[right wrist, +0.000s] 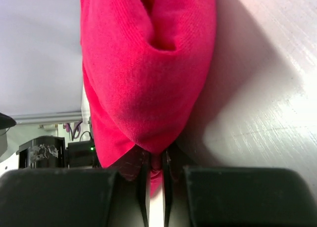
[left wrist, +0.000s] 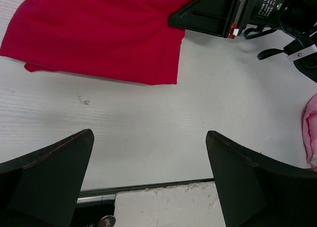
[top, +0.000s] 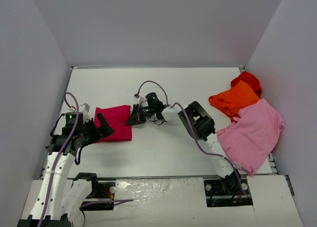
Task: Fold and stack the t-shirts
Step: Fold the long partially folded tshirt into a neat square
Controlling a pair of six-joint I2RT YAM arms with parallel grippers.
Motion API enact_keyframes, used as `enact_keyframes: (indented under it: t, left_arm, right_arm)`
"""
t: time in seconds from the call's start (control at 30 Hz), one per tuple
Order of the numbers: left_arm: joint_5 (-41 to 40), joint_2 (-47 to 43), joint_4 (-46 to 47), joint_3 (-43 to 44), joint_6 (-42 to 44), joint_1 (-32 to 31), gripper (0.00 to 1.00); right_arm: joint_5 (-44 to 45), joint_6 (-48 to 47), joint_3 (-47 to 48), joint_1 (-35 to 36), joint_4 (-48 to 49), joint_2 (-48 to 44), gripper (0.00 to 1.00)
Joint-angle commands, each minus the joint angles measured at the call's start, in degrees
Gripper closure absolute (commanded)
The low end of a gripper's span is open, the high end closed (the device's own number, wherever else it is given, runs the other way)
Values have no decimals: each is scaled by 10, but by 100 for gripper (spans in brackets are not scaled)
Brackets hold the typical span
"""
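Note:
The crimson t-shirt (top: 115, 122) lies folded flat at the left of the table (top: 163, 148); it fills the top of the left wrist view (left wrist: 99, 34). My right gripper (top: 132, 119) is at its right edge and shut on a pinch of that cloth (right wrist: 143, 64), seen between the jaws (right wrist: 155, 160). My left gripper (top: 104, 126) hovers at the shirt's left side, open and empty (left wrist: 149, 134). The orange t-shirt (top: 235, 99), the light pink t-shirt (top: 255, 130) and the bright red t-shirt (top: 247, 79) lie heaped at the right.
Grey walls close in the table on the left, back and right. The right arm's elbow (top: 198, 119) and its cable reach across the middle of the table. The table's near edge (left wrist: 163, 186) shows under my left gripper.

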Motion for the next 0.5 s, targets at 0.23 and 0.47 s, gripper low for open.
enact_keyframes:
  t: [0.23,0.47]
  left_arm:
    - [17,-2,27,8,3,-1,3]
    - [21,-3,32,7,4,0,3]
  right_arm:
    - [132,-131,-17,-20,-196,-100,100]
    - [208,-215,-12,-83,-347,-176,100]
